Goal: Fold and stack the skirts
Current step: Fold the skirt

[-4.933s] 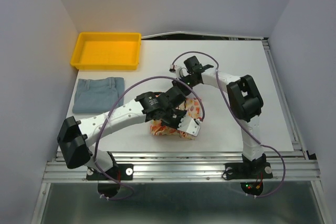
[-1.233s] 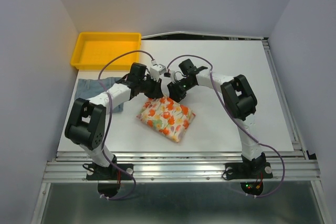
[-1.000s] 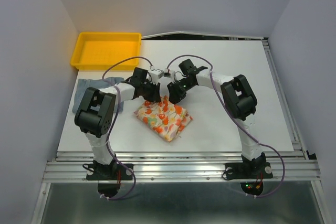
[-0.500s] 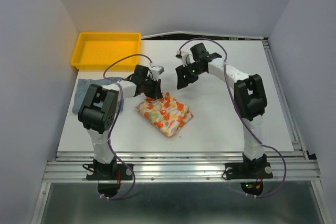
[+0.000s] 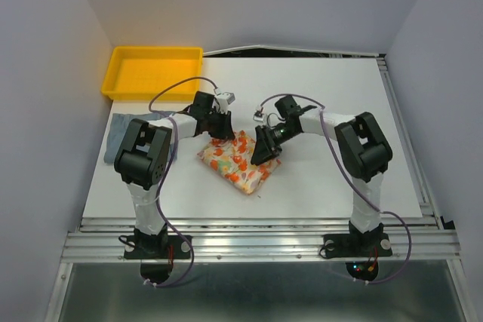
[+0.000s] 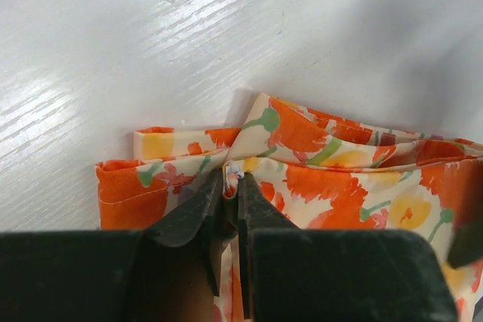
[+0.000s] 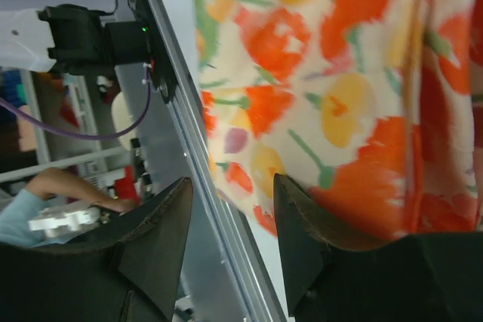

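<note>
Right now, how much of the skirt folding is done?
The flowery skirt is already folded into a small bundle. In hand: the left gripper pinches its edge, and the right gripper is open at its other side. Left to do: stacking, because the blue skirt lies apart near the yellow tray.

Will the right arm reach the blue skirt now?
Probably not easily. The blue skirt lies far left, beyond the left arm, and the left claw pinches the flowery skirt between. The right claw would have to cross both.
</note>
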